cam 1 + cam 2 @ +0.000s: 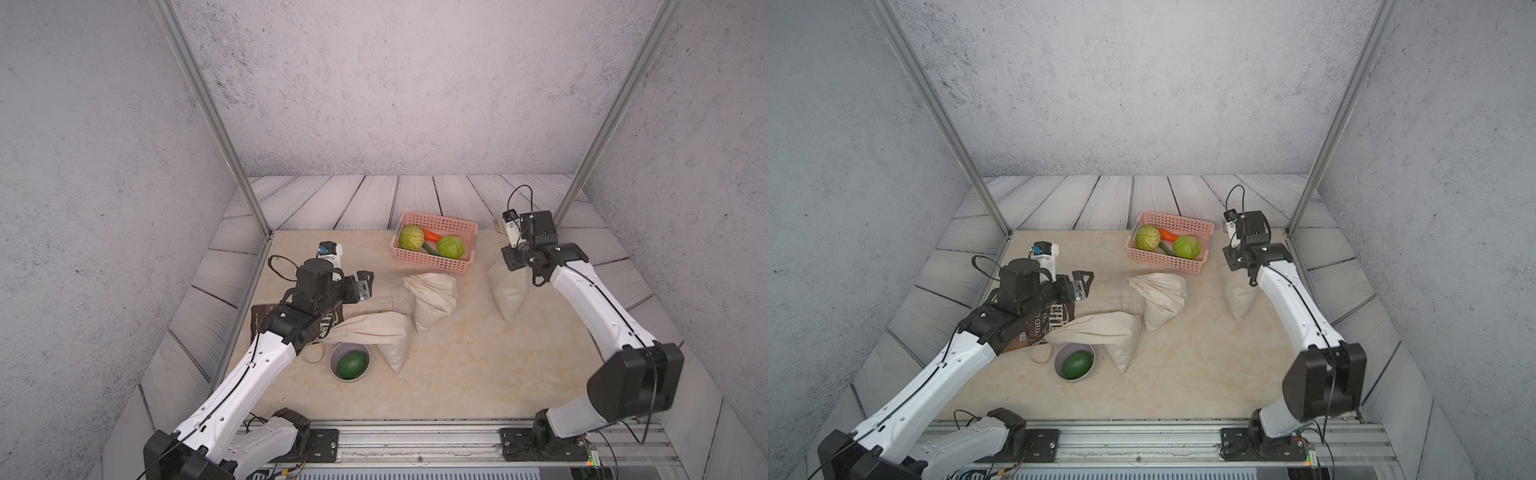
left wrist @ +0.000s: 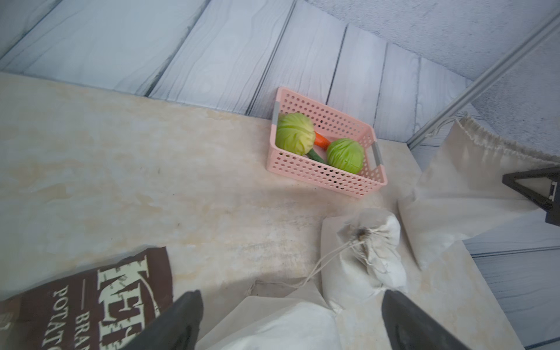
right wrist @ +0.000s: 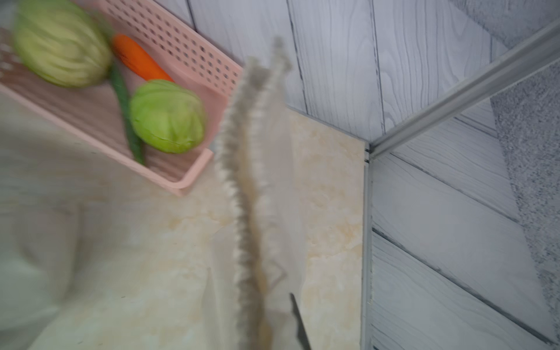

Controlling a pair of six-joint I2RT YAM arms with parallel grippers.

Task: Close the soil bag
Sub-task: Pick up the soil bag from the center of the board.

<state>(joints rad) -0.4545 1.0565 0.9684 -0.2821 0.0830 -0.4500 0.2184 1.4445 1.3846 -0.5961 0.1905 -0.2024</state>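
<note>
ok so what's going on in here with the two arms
The right gripper is shut on the frayed rim of the tall beige cloth soil bag, holding it upright near the pink perforated plastic basket; the bag's mouth looks not yet cinched. The left gripper hangs open above a second beige cloth bag lying beside the brown crisp packet, holding nothing.

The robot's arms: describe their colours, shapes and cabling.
The left arm and right arm match: smooth white link shells, blocky black joint housings, black bases bolted to a silver rail. A thin black cable runs along each white link and loops at the wrist. Jaws are black triangular frames.
</note>
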